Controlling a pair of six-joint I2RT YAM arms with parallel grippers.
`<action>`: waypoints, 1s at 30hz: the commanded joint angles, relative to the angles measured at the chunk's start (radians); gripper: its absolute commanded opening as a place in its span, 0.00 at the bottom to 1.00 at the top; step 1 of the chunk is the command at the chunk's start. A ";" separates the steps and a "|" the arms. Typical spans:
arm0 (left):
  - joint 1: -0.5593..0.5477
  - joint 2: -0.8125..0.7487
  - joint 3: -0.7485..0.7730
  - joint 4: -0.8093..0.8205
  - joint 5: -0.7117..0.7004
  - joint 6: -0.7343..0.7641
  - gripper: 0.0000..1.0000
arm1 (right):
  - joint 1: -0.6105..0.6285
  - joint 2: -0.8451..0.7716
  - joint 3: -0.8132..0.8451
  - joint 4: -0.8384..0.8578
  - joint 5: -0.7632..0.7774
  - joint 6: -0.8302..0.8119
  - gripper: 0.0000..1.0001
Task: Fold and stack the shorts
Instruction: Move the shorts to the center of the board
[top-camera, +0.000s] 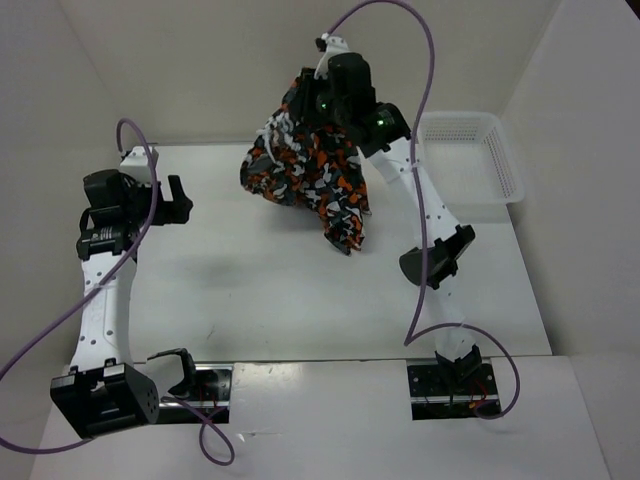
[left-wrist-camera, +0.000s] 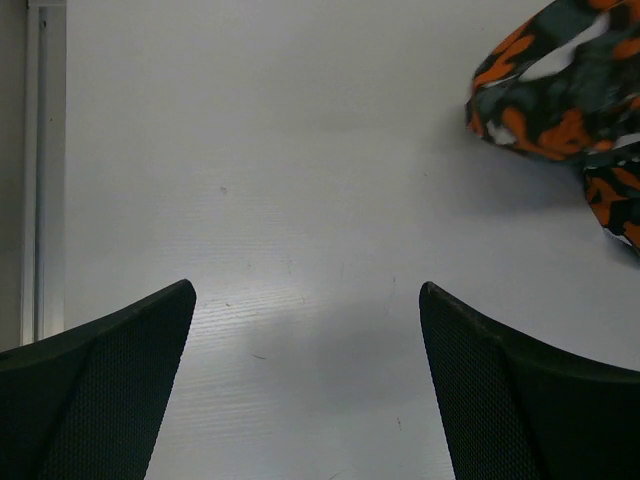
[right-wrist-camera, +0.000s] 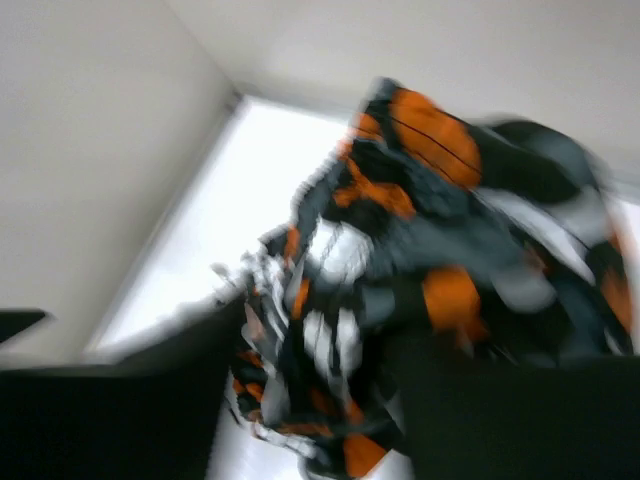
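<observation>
Shorts (top-camera: 310, 175): bunched, blotched orange, black, grey and white, dangling by the far edge, pinched in right gripper (top-camera: 322, 100). Grip itself blurred in right wrist view. Left gripper (left-wrist-camera: 305, 300) near left edge, spread wide, plainest from left wrist.

White table (top-camera: 280, 290) with mesh basket (top-camera: 465, 160)
</observation>
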 joint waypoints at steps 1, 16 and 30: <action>0.004 -0.011 -0.015 0.045 0.022 0.004 0.99 | 0.033 -0.095 -0.126 0.008 0.022 0.017 0.76; 0.004 0.086 -0.078 0.065 0.125 0.004 0.99 | 0.033 -0.660 -1.392 0.402 0.063 -0.286 0.99; 0.004 0.086 -0.138 0.017 0.156 0.004 0.99 | -0.018 -0.450 -1.667 0.815 0.004 -0.513 0.55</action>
